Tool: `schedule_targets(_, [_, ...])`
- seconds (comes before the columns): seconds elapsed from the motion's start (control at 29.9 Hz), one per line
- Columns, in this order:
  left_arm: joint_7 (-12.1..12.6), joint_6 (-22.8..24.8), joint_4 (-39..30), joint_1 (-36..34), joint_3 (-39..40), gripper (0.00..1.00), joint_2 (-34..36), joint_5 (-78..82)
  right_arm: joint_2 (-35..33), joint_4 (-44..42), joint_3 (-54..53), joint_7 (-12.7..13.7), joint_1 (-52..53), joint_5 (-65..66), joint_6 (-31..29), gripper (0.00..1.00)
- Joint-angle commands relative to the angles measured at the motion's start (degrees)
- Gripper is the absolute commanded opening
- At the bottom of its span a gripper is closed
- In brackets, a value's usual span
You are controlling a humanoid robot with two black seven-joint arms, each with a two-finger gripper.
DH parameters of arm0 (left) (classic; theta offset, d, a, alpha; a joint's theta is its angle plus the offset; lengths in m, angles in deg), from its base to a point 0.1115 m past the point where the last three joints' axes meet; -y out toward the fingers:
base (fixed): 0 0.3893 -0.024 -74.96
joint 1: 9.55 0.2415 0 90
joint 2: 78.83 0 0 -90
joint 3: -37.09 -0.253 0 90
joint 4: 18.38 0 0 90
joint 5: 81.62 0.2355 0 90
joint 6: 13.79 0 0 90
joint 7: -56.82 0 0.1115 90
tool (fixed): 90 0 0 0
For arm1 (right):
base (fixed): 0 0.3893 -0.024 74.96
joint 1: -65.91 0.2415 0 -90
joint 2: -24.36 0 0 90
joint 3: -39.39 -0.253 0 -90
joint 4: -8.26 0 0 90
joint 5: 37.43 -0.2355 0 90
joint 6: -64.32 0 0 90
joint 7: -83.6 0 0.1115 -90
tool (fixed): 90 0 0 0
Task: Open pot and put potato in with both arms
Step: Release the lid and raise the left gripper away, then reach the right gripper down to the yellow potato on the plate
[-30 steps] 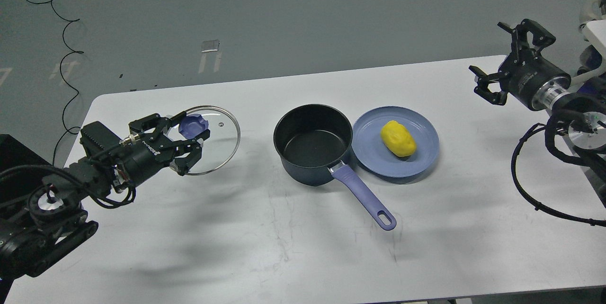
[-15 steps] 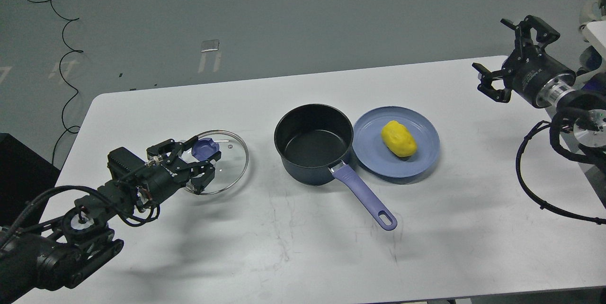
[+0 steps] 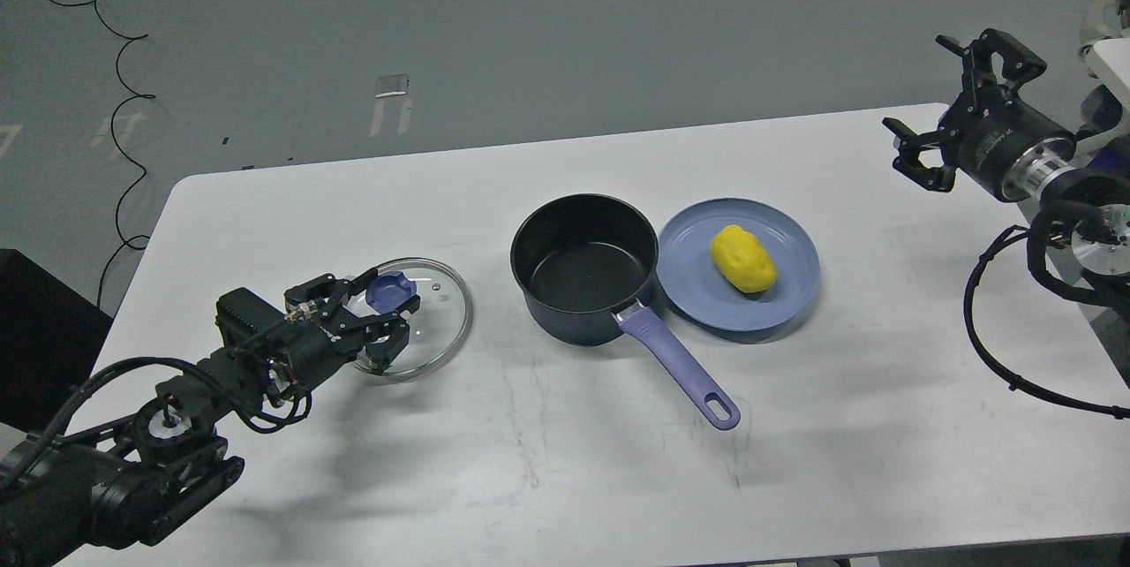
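Note:
The dark pot (image 3: 583, 271) stands open and empty at the table's middle, its purple handle (image 3: 678, 362) pointing toward me. The yellow potato (image 3: 743, 258) lies on a blue plate (image 3: 790, 295) just right of the pot. The glass lid (image 3: 433, 324) with its purple knob (image 3: 392, 290) is low over the table, left of the pot. My left gripper (image 3: 381, 315) is closed around the knob. My right gripper (image 3: 952, 106) is open and empty, raised over the table's far right corner, well away from the potato.
The white table (image 3: 565, 461) ends close behind the right gripper. Black cables (image 3: 998, 364) hang from the right arm over the table's right edge. A dark box (image 3: 35, 328) stands off the table's left side.
My left gripper has carried the lid down and toward me, from raised to close over the table. The right gripper has stayed about where it was.

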Motion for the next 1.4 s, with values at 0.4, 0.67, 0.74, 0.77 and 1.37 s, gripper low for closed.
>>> schedule_targets(0.4, [-0.1, -0.1, -0.1, 0.2, -0.9, 0.84, -1.3, -2.5, 0.0, 0.0, 0.0, 0.0, 0.1, 0.0, 0.0, 1.00])
schedule_targets(0.67, [-0.6, -2.3, -2.3, -1.3, -2.4, 0.97, -0.1, -13.0, -0.1, -0.2, 0.1, 0.0, 1.3, 0.7, 0.0, 1.00])
schedule_targets(0.74, [-2.8, -2.1, -5.8, -4.7, -2.4, 0.98, 3.0, -23.4, -0.1, -0.2, 0.9, -0.1, 2.6, 2.4, 0.1, 1.00])
schedule_targets(0.77, [-3.9, -1.8, -7.0, -5.5, -2.5, 0.98, 3.9, -26.0, -0.1, -0.2, 1.4, -0.1, 3.0, 3.4, 0.0, 1.00])
schedule_targets(1.37, [5.2, 13.5, -15.0, -17.8, 10.9, 0.98, 5.9, -92.6, 0.0, 2.3, 38.4, -16.1, 19.0, 70.8, 1.7, 1.00])
